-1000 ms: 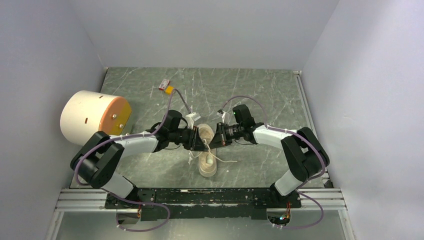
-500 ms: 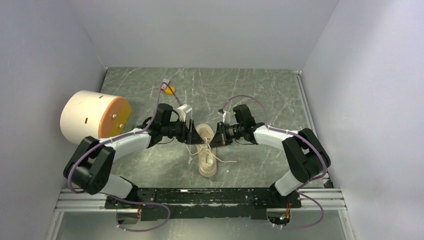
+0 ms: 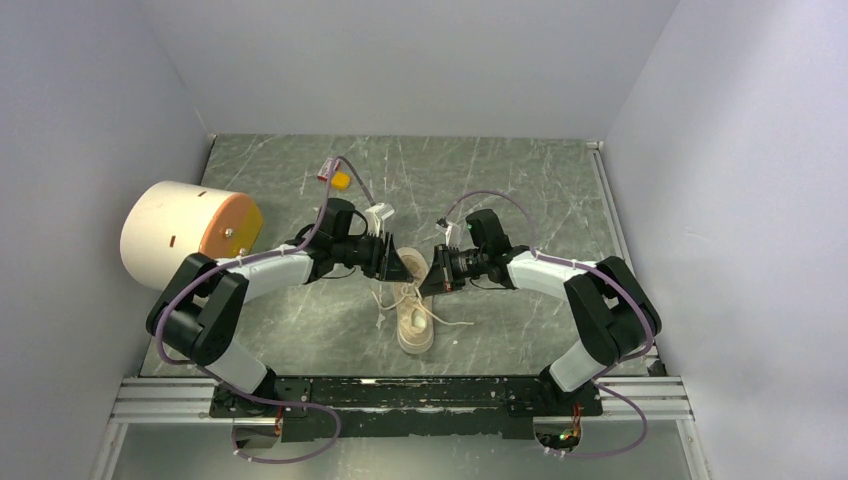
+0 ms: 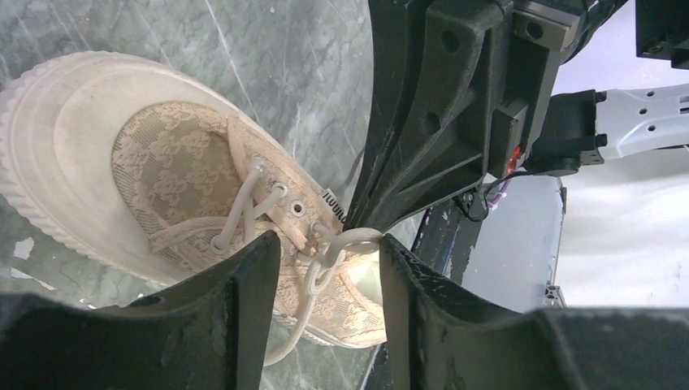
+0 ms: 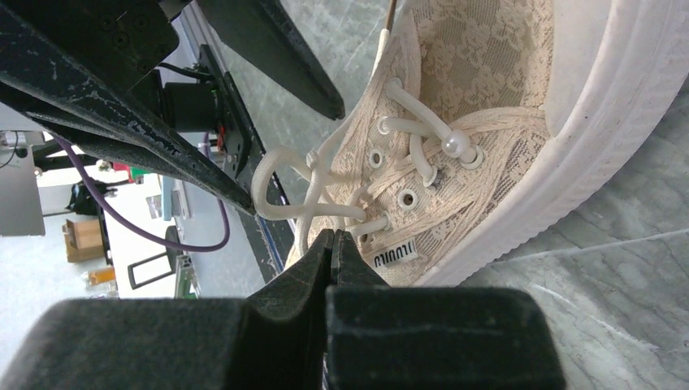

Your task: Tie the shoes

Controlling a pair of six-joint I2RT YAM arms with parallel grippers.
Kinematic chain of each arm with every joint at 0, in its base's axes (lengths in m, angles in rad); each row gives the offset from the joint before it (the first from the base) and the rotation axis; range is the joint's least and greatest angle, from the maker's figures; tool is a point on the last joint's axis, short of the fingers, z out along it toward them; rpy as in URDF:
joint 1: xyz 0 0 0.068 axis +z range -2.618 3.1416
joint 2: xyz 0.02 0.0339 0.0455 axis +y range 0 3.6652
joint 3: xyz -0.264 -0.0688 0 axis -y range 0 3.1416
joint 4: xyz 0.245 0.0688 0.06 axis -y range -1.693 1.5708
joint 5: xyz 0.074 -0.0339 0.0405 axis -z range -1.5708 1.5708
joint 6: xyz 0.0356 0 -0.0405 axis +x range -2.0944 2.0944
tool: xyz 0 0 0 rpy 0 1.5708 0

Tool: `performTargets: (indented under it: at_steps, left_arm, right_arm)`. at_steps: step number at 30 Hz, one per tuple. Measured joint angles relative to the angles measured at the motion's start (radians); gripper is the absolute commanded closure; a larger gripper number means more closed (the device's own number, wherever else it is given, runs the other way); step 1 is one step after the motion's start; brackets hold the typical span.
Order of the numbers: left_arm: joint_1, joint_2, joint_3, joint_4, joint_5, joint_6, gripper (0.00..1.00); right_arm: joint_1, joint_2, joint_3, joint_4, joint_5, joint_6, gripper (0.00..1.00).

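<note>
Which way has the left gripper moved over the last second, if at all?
Yes. Left gripper slid toward the table's far edge, from the shoe's middle toward its toe.

Sneaker [image 4: 162,175] upper: cream lace-patterned cloth, matt. Sole [image 4: 32,187] pale, ribbed, rubbery-looking. Laces [image 5: 284,175] smooth round cord. Fingers [image 4: 236,325] matt black plastic, scuffed. Worktop [image 3: 520,180] green marble-look, smooth.

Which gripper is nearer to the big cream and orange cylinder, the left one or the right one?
Left. The left gripper is on the sneaker's side facing the cylinder; the right gripper, closed on the laces, is beyond the sneaker, farther away.
</note>
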State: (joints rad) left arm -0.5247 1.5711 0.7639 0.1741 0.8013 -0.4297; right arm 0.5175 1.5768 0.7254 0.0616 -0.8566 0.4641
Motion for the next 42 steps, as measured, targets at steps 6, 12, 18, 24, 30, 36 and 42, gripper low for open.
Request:
performTargets:
  at_steps: [6,12,18,24,30,36,42]
  left_arm:
    - [-0.005,0.000,0.000,0.030,0.014,-0.023,0.76]
    - [-0.016,0.005,0.010,0.010,0.006,-0.017,0.91]
    - [-0.016,-0.083,-0.024,-0.030,-0.045,-0.009,0.95]
    - [-0.016,-0.193,-0.107,-0.026,-0.085,-0.042,0.95]
    - [-0.016,-0.231,-0.186,-0.031,-0.157,-0.118,0.95]
    - [-0.016,-0.315,-0.252,-0.064,-0.254,-0.175,0.95]
    - [-0.016,-0.397,-0.298,-0.090,-0.314,-0.208,0.95]
  right_arm:
    - [0.000,0.000,0.000,0.002,-0.005,0.003,1.00]
    - [0.000,0.000,-0.004,0.002,-0.008,0.006,1.00]
    - [0.000,-0.012,-0.017,-0.010,0.011,0.010,1.00]
    - [0.000,-0.041,-0.017,-0.032,0.047,0.008,1.00]
    - [0.000,-0.090,-0.017,-0.076,0.132,0.037,1.00]
    - [0.000,-0.143,-0.017,-0.119,0.257,0.058,1.00]
    - [0.000,-0.181,-0.029,-0.153,0.397,0.078,1.00]
